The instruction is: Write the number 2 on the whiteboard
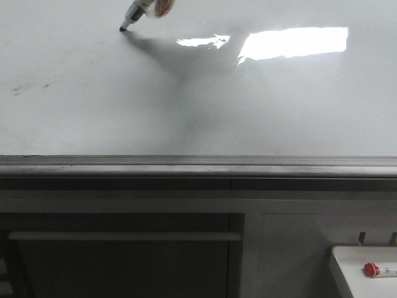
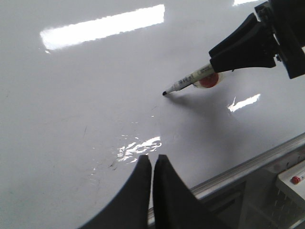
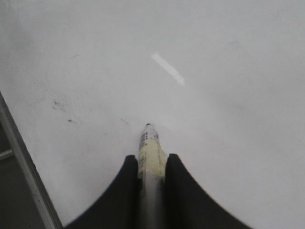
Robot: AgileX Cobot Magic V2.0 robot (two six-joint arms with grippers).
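Gripping a marker point(image 3: 150, 143) in the right gripper point(image 3: 151, 164), fingers clenched on the barrel from both sides, black tip pointing away from the wrist. Seen from the left wrist view, right gripper point(image 2: 224, 59) coming in from the far side, marker point(image 2: 188, 81) sloping down toward the whiteboard point(image 2: 71, 119), tip touching or sitting just above the glossy surface; cannot tell which. In the front view, marker point(image 1: 138, 13) entering at the top edge, tip down at the whiteboard point(image 1: 198, 112), dark shadow stretching away beside it. Right gripper itself cut off by the top of that view.

Left gripper point(image 2: 152, 191) hovering over the near part of the board, fingers pressed together with only a thin slit between them, holding nothing.

Showing no drawn figure anywhere on the board; only faint grey smudges point(image 1: 28, 87) toward the robot's left side and small specks in the right wrist view. Bright rectangular glare point(image 1: 294, 42) lying on the white surface toward the robot's right, smaller glare patch just beside it.

Grey metal rail point(image 1: 198, 164) running along the near edge of the board. Small white tray point(image 1: 366, 267) sitting below the rail at the robot's right, carrying a red-capped marker point(image 1: 379, 269) lying on its side.
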